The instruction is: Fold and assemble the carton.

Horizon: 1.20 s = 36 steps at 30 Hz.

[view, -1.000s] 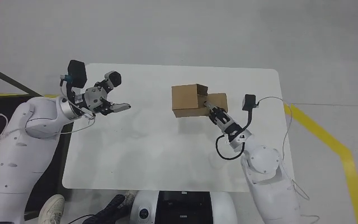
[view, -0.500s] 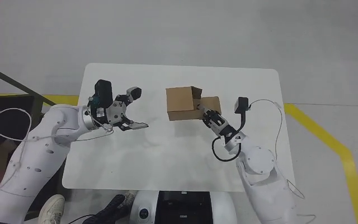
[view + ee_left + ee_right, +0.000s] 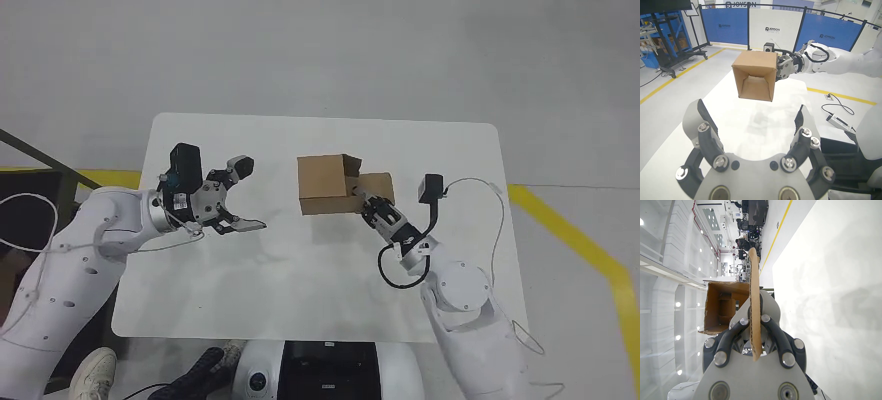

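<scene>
A brown cardboard carton [image 3: 323, 184] hangs above the white table [image 3: 300, 290], lying on its side with both ends unsealed. In the left wrist view its open mouth [image 3: 755, 83] faces my left gripper. My right gripper [image 3: 371, 208] is shut on a side flap [image 3: 755, 289] of the carton, which stands edge-on between its fingers [image 3: 740, 324]; the carton's hollow inside [image 3: 720, 306] lies beyond. My left gripper [image 3: 250, 195] is open and empty, a short way left of the carton and level with it, fingertips [image 3: 700, 106] spread wide.
The table's far and right edges run close behind the carton [image 3: 802, 85]. A cable and power adapter [image 3: 838, 119] lie on the floor beside the table. Bare tabletop stretches under and in front of both grippers.
Over the last second my left gripper swung in from the table's left edge toward the carton, and my right gripper shifted the carton slightly left. Nothing moved in the last half second.
</scene>
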Available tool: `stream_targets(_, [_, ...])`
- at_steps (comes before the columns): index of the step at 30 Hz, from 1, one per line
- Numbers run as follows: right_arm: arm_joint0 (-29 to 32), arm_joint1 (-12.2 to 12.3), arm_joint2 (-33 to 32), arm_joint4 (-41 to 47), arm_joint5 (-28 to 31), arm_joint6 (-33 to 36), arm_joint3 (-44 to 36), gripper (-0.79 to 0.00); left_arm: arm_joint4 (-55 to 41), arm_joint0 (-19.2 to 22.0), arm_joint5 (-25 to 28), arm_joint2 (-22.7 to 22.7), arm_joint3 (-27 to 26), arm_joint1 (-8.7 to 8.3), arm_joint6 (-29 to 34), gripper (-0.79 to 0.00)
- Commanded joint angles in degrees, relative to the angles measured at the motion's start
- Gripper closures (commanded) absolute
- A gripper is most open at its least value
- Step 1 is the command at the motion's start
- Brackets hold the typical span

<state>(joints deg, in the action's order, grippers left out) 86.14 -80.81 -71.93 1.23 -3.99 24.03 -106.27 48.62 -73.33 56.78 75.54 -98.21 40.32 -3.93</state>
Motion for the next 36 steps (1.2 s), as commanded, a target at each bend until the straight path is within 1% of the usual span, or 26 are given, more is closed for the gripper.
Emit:
stream_targets(1, [-0.38,-0.04,0.67,-0.08,-0.14,-0.6,0.39,0.0,1.41,-0.6,-1.83,0.1,-1.01,0.22,-0.84,-0.785])
stream_targets(4, [-0.86,-0.06,1.27,0.17,-0.3,-1.37,0.85,0.0,3.55,-1.18,-2.09,-0.46,-1.02,0.67,-3.67,-0.785])
stream_targets(6, [-1.05,-0.06,1.51,0.33,-0.3,-1.96,1.07,0.0,3.52,-0.96,-0.07,-1.71,0.32,1.06,-5.42,-0.785])
stream_targets(8, [-1.25,-0.06,1.73,0.49,-0.38,-2.49,1.37,0.0,5.32,0.07,1.22,-3.18,1.87,1.51,-6.33,-0.785])
stream_targets(14, [-1.92,-0.03,2.51,0.7,-0.29,-3.44,2.37,0.0,10.6,3.8,1.22,-8.84,6.15,3.11,-10.92,-0.785])
stream_targets(17, [-2.23,0.02,3.17,0.44,-0.15,-3.06,2.5,0.0,13.11,5.63,1.1,-10.52,8.16,3.9,-13.38,-0.785])
stream_targets(22, [-2.63,0.08,4.37,0.03,0.02,-2.63,2.7,0.0,16.18,7.61,-0.58,-12.48,10.19,5.12,-17.18,-0.785])
stream_targets(27, [-2.84,0.14,5.19,-0.15,0.31,-2.63,2.75,0.0,18.09,8.77,-0.64,-13.84,12.01,5.95,-18.89,-0.785])
stream_targets(36, [-2.87,0.39,6.44,-1.92,1.03,-2.56,2.22,0.0,17.6,9.79,0.52,-14.77,13.68,6.9,-18.6,-0.785])
